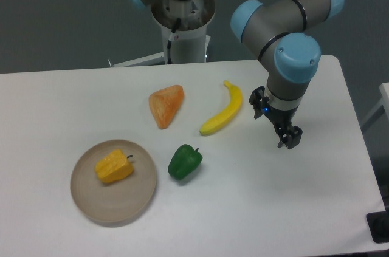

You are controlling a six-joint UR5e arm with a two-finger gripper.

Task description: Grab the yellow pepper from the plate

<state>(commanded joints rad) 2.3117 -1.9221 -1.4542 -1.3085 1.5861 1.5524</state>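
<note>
Nearest the camera, at the left of the white table [55, 99], sits the plate [103, 205], and the yellow pepper [113, 167] lies on its upper half, resting on its side with the thin dark stem pointing to the right. Nothing touches it, so the pick itself is not yet begun. Just beside the plate's right rim, on the bare tabletop, sits a green pepper [185, 161], apart from the dish. Beyond it lie an orange wedge [166, 105] and then a banana [223, 110], both well clear of the plate. Farthest right hangs the gripper [287, 137], above the table, near the banana's end and well apart from the yellow pepper; it carries nothing, though whether its fingers stand wide or narrow I cannot tell from this angle. By my judgement the whole task is left: the arm has to cross leftward over the other toys, come down on the plate, close around the yellow pepper and lift it.
</note>
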